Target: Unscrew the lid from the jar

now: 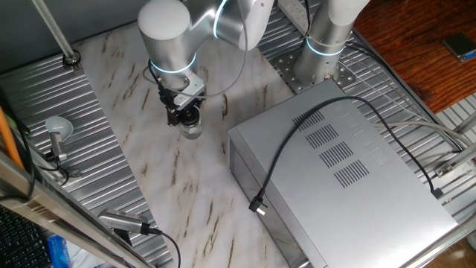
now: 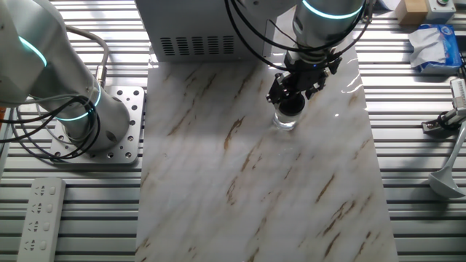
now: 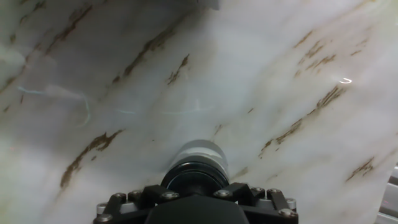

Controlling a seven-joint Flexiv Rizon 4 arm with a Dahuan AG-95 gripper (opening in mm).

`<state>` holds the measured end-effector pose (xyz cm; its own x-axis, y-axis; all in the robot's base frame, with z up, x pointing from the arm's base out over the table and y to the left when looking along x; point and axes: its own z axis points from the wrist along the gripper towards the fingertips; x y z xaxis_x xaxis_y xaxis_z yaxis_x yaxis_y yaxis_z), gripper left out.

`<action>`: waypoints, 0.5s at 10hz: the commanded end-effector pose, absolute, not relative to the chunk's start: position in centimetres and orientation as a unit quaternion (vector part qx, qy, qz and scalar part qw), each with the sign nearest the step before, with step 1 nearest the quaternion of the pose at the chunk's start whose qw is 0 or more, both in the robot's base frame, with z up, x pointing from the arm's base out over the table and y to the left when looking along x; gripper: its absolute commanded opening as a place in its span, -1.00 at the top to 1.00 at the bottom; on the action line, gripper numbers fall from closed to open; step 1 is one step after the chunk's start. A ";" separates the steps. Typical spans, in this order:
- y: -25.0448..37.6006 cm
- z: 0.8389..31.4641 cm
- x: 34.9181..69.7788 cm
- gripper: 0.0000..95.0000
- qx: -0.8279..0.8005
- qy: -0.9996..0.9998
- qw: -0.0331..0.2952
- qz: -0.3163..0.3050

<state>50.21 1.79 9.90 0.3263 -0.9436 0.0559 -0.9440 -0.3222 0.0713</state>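
The black two-finger gripper [image 2: 293, 100] sits straight down over the small round dark lid [image 3: 194, 176], apparently pinching it, though I can't quite see the fingertips meet. The tiny clear cylindrical jar [image 2: 285, 121] hangs upright above the marbled white tabletop [image 2: 247, 189], at nine o'clock from the big grey metal box [image 1: 342, 179]. The lid looks seated, so the unscrewing seems mostly ahead.

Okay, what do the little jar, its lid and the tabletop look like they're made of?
Jar: clear glass or plastic, see-through, hard to say which. Lid: dark, dull, probably plastic. Tabletop: glossy marble-look slab with brown veins; reflections suggest a polished or laminated surface.
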 end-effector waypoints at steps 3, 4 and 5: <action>1.8 10.1 50.2 -0.60 0.809 -0.586 0.046 -0.003; 1.8 10.2 50.2 -0.60 0.808 -0.588 0.047 -0.005; 1.8 10.2 50.2 -0.60 0.808 -0.588 0.047 -0.006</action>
